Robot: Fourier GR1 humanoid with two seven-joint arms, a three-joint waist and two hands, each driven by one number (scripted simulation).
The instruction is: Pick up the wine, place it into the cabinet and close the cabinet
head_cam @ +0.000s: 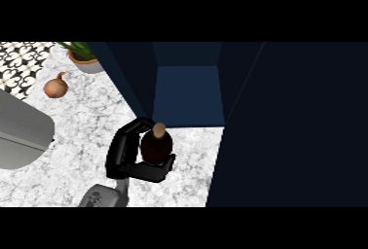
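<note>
One left hand (123,158), fingers and thumb curled round wine bottle (156,146) — open cabinet (188,92) at its twelve o'clock, forearm (106,195) at seven o'clock

Here's the left hand (133,170): all black, blocky jointed fingers and a thick thumb, faint sheen along the edges. Nearer us, its forearm (101,197), grey, rounded, dotted with small dark marks.

1 wine bottle (156,144) and 1 left hand (122,158) show. The tabletop (79,126) carries 1 onion (56,86) near its far left corner, 1 potted plant (84,57) at its far edge, 1 grey rounded object (18,131) at its left edge. 1 cabinet (188,92).
</note>
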